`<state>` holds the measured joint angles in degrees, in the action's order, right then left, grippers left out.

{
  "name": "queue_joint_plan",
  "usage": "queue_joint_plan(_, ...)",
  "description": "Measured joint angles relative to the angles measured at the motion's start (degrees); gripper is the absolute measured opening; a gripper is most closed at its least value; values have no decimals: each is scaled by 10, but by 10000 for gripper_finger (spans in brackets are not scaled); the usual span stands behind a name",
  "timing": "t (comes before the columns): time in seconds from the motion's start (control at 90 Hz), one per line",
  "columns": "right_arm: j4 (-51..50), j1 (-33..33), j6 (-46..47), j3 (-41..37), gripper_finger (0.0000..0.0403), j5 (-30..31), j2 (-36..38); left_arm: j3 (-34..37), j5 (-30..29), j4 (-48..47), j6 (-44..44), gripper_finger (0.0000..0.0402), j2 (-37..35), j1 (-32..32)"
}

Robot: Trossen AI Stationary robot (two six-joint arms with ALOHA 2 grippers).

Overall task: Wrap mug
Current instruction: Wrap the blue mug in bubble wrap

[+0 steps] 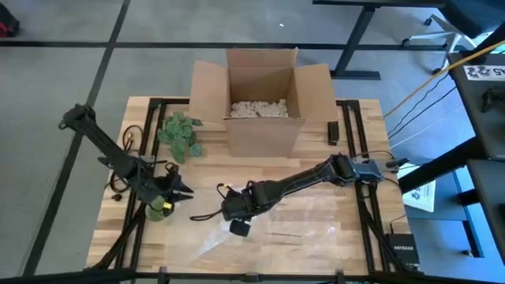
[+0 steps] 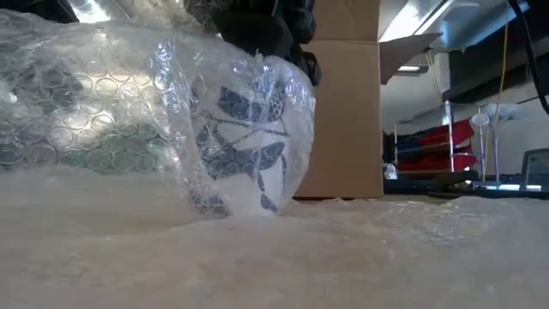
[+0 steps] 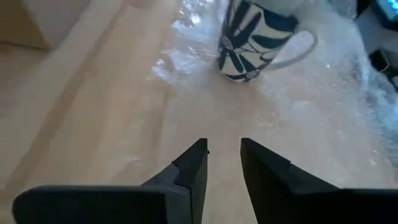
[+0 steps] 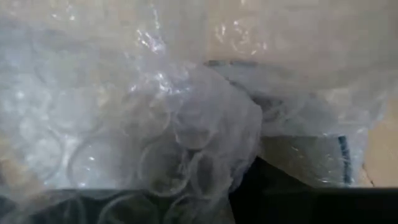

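A white mug (image 3: 252, 43) with dark blue leaves stands on a sheet of clear bubble wrap (image 1: 292, 225) near the table's front middle. In the low view the mug (image 2: 249, 146) shows through a raised fold of the wrap (image 2: 103, 94). My right gripper (image 1: 237, 225) hangs over the mug, shut on the wrap, and the wrap hides its fingers. My left gripper (image 3: 224, 149) is open and holds nothing. It hovers low over bare wood to the left of the mug, pointing toward it (image 1: 187, 192). My right gripper holds a bunched part of the bubble wrap (image 4: 186, 124) from above. The wrap itself covers the fingers, so which edge or how many layers cannot be told. The held part stands lifted over the mug, and the sheet's remainder lies on the table.
An open cardboard box (image 1: 260, 102) with white packing fill stands at the table's far middle. A green artificial plant (image 1: 180, 134) lies left of it. A small green-yellow object (image 1: 158, 209) sits under my left arm. A small black block (image 1: 333, 130) lies right of the box.
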<state>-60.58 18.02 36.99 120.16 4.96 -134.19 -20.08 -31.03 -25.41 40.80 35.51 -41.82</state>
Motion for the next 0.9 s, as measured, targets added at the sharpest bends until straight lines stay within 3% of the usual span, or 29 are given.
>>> queue_joint_plan(0.178, 1, 0, -3, 0, 35, 0, 0, 0, 2, -142, 109, 79, -63, 0)
queue_joint_plan(0.289, 6, 0, -7, 0, 35, 2, 0, 0, 5, -150, 128, 79, -61, 0)
queue_joint_plan(0.522, 8, 0, -8, 0, 35, 6, 0, 0, 11, -173, 154, 79, -5, 22)
queue_joint_plan(0.9, 9, 0, -8, 0, 35, 6, 0, 0, 72, -120, 126, 79, 104, 65)
